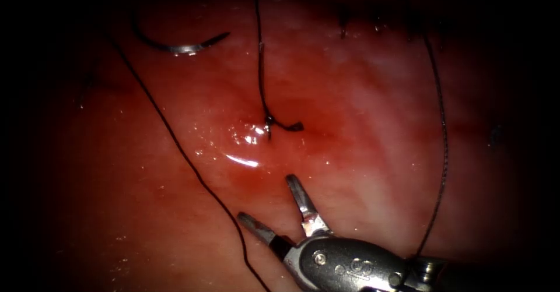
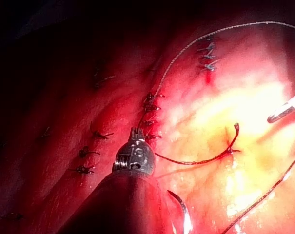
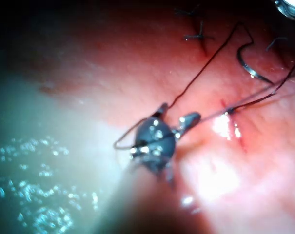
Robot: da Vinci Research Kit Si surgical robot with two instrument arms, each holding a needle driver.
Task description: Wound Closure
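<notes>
Lying free on the tissue (image 1: 361, 129), the curved needle (image 1: 181, 46) is seen at the upper left of the endoscope view, held by neither tool and not driven into the tissue. The right claw (image 1: 269, 199) is spread wide apart at the bottom of that view, with nothing between its two jaws, just below a wet, glistening patch of red fluid (image 1: 248, 137). A knot with a short cut end (image 1: 280, 123) is seated in the tissue above the right claw, and a strand of thread (image 1: 261, 64) is seen rising from it toward the top edge. A second long strand is laid diagonally across the tissue to the left of the right claw, and another runs down the right side to the tool's wrist. In the left wrist view the left claw (image 2: 134, 153) is seen from behind its round wrist joint, and whether it is apart or together cannot be told. Beside it a row of finished stitches (image 2: 149, 119) is seen.
</notes>
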